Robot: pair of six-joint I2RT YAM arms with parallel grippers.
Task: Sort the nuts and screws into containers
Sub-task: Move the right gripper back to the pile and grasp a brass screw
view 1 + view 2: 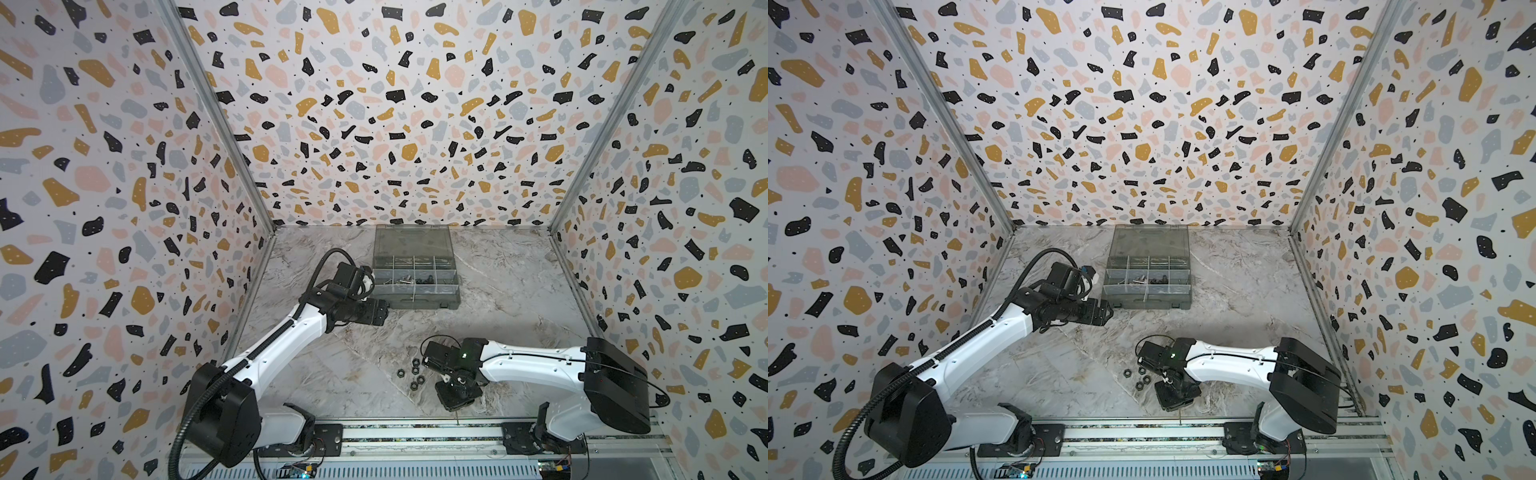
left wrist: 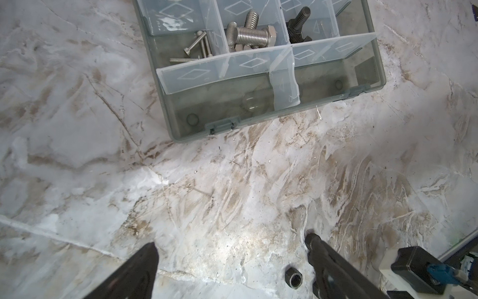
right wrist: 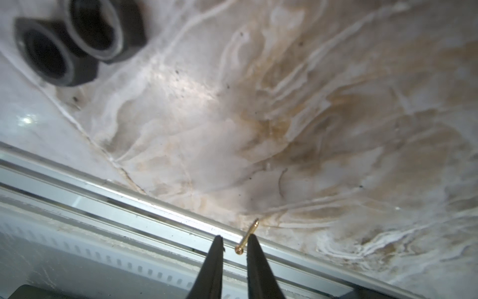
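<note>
At 12 o'clock on table (image 1: 519, 291): box (image 1: 415, 305), lid flipped open, screws (image 2: 248, 36) in middle-row compartments (image 2: 218, 26). Nuts (image 1: 414, 385) loose toward 6 o'clock. Left gripper (image 2: 230, 242) spread wide, empty, hovering off box's 7 o'clock corner. Right gripper (image 3: 235, 237) at nuts' 4 o'clock, narrow gap, gripping nothing; gold screw (image 3: 247, 236) just beside tip at table edge.

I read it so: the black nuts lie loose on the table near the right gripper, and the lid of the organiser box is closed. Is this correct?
Not fully. The lid of the organiser box is open, folded back behind the compartments, as both top views show. The black nuts do lie loose on the table near the right gripper.
</note>
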